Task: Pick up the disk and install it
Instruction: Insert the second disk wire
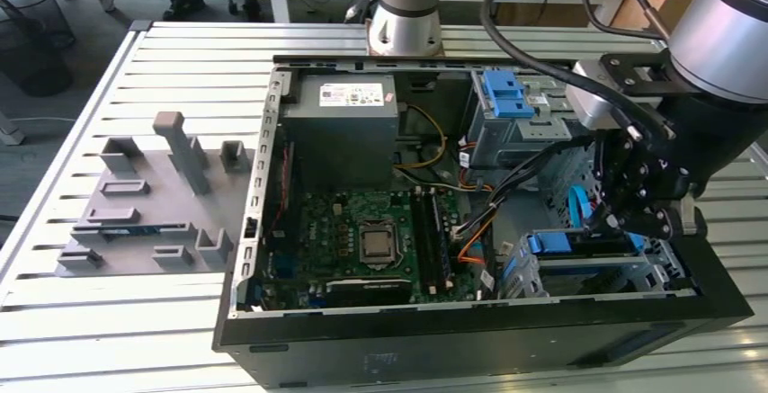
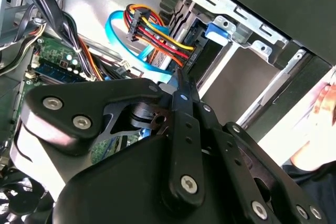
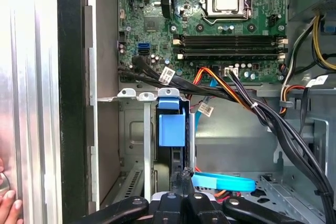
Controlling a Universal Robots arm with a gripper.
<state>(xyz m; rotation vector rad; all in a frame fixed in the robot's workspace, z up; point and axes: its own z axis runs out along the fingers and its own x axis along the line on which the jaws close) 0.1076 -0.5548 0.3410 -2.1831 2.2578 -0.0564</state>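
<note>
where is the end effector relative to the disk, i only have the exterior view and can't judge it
observer: in the first wrist view the disk stands on edge in a slot of the drive cage. The end effector is at its near edge; contact I cannot tell.
operator: fingers open or shut
observer: shut. In the second wrist view the tips meet with no gap between them.
operator: anything beside the case i'm missing
observer: a person's hand lies on the table just outside the case wall.
</note>
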